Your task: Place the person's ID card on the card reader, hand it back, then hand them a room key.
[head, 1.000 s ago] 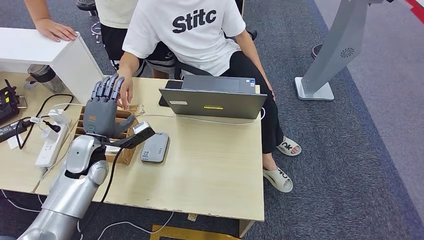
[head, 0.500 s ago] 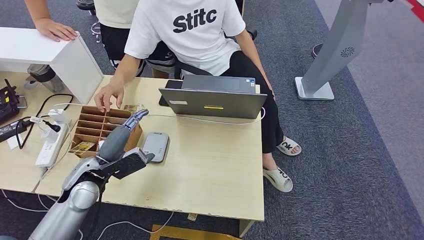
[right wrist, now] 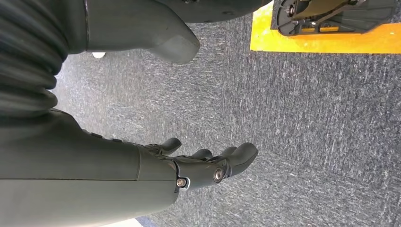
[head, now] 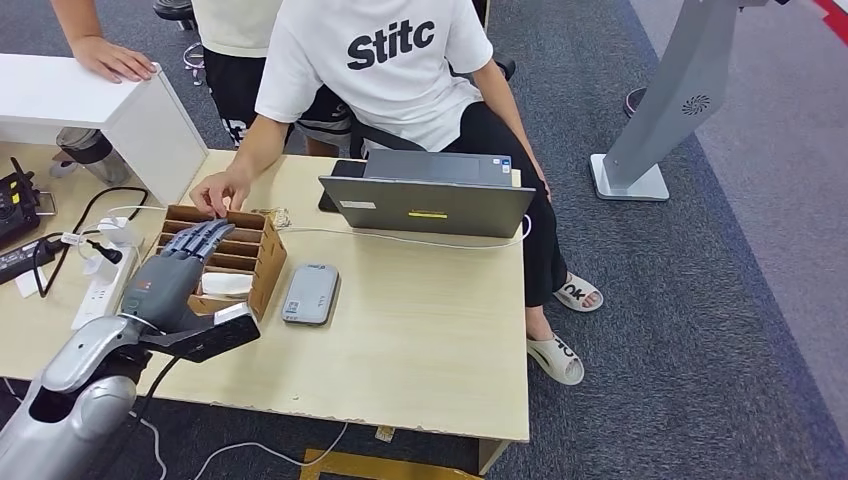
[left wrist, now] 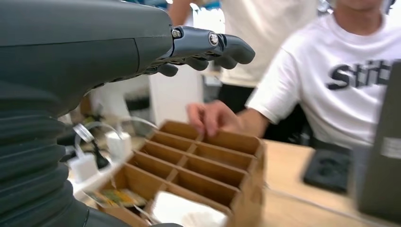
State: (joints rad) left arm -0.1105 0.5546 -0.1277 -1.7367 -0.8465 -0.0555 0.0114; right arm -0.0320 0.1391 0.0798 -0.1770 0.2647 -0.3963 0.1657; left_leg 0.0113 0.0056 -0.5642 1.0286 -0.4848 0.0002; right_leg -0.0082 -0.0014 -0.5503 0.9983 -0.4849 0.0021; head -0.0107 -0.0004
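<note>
Left hand [head: 172,275] poised over the near-left cells of the divided wooden box [head: 262,262], fingers apart and extended, nothing held. Judged to be lined up for a reach into the box, presumably for a room key. Right hand [right wrist: 203,165] hanging low over grey carpet, fingers loosely spread, nothing held.

Box set on the left part of the counter [head: 420,330]. White paper-like piece [left wrist: 182,215] in a near cell; yellowish card-like item [left wrist: 111,196] in the adjoining near cell; cannot tell whether either is a key card. Card reader [head: 309,294] lying flat just right of the box, top bare. ID card not identifiable anywhere.

Person's hand [head: 215,192] resting at the far rim of the box, likely an obstruction to any reach toward the far cells. Laptop [head: 425,205] farther right, lid toward the robot, white cable running in front of it. Power strip [head: 100,290] and cables left of the box, crowding that side.
</note>
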